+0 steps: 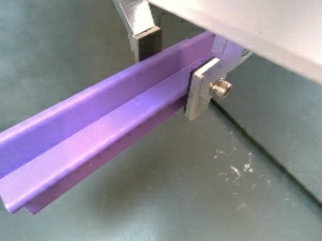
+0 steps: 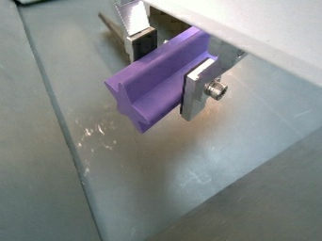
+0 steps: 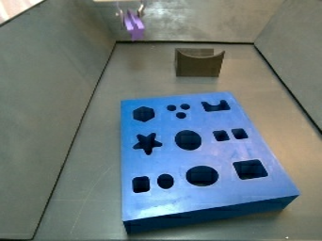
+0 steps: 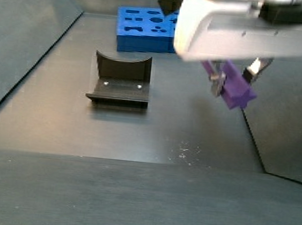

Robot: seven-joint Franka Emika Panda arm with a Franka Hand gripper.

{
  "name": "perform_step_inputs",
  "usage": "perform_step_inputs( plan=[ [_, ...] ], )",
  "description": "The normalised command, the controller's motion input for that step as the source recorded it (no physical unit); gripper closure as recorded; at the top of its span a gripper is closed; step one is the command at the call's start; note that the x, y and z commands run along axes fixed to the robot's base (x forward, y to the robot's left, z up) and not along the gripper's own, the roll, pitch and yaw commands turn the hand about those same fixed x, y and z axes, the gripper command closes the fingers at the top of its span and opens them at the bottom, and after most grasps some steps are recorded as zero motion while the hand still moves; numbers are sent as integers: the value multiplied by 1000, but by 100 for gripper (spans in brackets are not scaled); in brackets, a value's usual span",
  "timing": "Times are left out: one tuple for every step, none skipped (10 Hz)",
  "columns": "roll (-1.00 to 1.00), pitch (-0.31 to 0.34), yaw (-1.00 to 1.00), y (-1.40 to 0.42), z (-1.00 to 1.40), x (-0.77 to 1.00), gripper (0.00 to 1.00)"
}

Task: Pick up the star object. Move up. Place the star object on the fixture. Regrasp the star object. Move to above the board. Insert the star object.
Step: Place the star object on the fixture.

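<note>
My gripper (image 1: 174, 68) is shut on the star object (image 1: 101, 122), a long light-purple star-section bar. The bar lies level between the silver fingers (image 1: 201, 89), held close to one end, above the grey floor. Its star-shaped end (image 2: 141, 99) shows in a wrist view. In a side view the gripper (image 4: 232, 80) hangs right of the fixture (image 4: 119, 79), holding the bar (image 4: 235, 92) off the floor. In a side view the gripper (image 3: 132, 17) is at the far edge, behind the olive-brown fixture (image 3: 198, 61) and the blue board (image 3: 201, 155).
Grey walls (image 3: 75, 85) enclose the floor on all sides. The board's star cut-out (image 3: 147, 143) is on its left side, among hexagon, circle and square holes. Pale scuff marks (image 1: 233, 165) dot the floor below the bar.
</note>
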Motion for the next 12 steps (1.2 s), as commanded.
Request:
perform_step_inputs(
  plan=[
    [53, 45, -19, 9, 1000, -33, 100],
    [63, 51, -14, 12, 1000, -37, 100],
    [73, 59, -9, 14, 928, -35, 100],
    [78, 66, -3, 12, 786, -29, 100],
    [81, 70, 1, 12, 691, -22, 100],
    [77, 83, 11, 9, 498, -13, 100],
    [73, 89, 19, 10, 353, -3, 100],
    [90, -7, -1000, -587, 87, 1000, 100],
    [84, 14, -984, -585, 32, 1000, 100],
    [60, 31, -651, -492, 25, 1000, 100],
    [36, 37, -501, -457, 25, 1000, 100],
    [14, 58, -282, -408, 16, 1000, 100]
  ],
)
